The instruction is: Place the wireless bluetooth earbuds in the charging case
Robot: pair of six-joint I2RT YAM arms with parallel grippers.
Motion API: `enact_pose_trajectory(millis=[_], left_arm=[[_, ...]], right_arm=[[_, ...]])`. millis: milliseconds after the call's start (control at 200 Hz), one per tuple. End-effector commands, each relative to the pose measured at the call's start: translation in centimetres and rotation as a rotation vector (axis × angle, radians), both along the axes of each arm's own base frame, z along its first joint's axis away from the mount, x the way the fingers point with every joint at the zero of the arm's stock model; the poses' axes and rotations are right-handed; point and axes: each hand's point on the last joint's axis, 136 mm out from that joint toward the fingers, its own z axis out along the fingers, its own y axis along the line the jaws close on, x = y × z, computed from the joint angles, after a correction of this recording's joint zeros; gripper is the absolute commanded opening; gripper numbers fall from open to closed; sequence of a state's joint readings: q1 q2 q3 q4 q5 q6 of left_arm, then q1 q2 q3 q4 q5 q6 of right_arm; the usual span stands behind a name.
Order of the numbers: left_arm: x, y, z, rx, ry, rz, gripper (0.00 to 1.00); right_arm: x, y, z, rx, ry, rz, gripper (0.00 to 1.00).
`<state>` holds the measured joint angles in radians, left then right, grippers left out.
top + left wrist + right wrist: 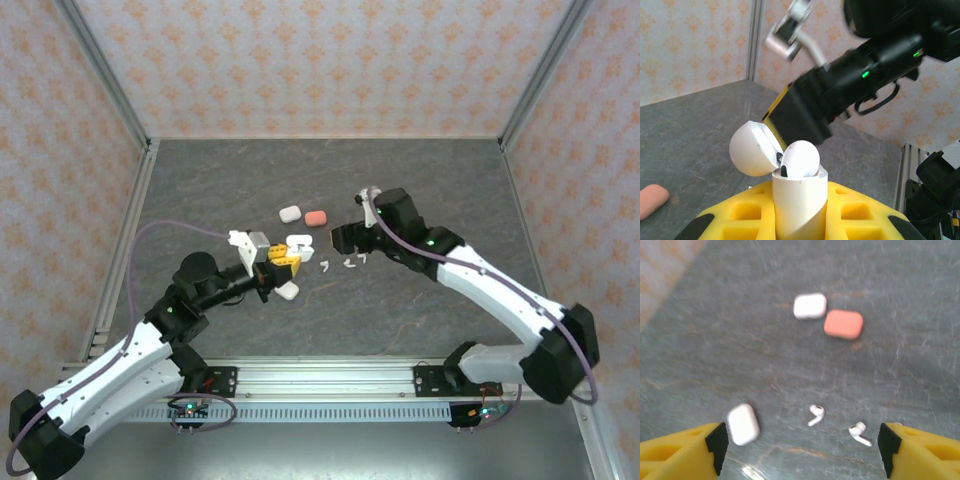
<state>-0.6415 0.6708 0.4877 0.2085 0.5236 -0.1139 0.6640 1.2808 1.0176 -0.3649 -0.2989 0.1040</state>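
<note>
My left gripper (800,212) is shut on a white charging case (799,200), holding it upright between the yellow fingers (865,212). Its lid (752,150) is hinged open to the left, and one white earbud (801,159) sits in the mouth of the case with its rounded head sticking out. In the top view, this gripper (284,260) and case (298,243) are at mid-table. My right gripper (802,450) hangs open above the table, nothing between its fingers. Three loose white earbuds (816,414) (859,433) lie on the surface below it.
A shut white case (743,424) lies near my right gripper's left finger. Farther off, a white case (810,306) and a coral case (843,324) lie side by side. The first white case (288,291) lies just in front of the left gripper. The right arm (865,75) looms close behind the held case.
</note>
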Motion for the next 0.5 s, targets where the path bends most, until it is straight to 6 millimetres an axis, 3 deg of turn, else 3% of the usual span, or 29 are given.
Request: enact_pose_trajectory(millis=[0, 200, 330, 495], left_arm=[[-0.2, 0.6, 0.5, 0.008, -0.04, 0.025, 0.0], [-0.3, 0.9, 0.6, 0.019, -0.049, 0.034, 0.0], [-0.4, 1.0, 0.5, 0.022, -0.05, 0.035, 0.0], [-0.5, 1.1, 0.5, 0.022, -0.053, 0.035, 0.0]], right_arm=[[0.2, 0.9, -2.9, -0.046, 0.103, 0.02, 0.7], [0.6, 3.4, -8.7, -0.127, 0.226, 0.046, 0.57], [0.8, 4.8, -11.0, -0.178, 0.262, 0.062, 0.53], [1.5, 5.3, -13.7, -0.244, 0.302, 0.036, 0.5]])
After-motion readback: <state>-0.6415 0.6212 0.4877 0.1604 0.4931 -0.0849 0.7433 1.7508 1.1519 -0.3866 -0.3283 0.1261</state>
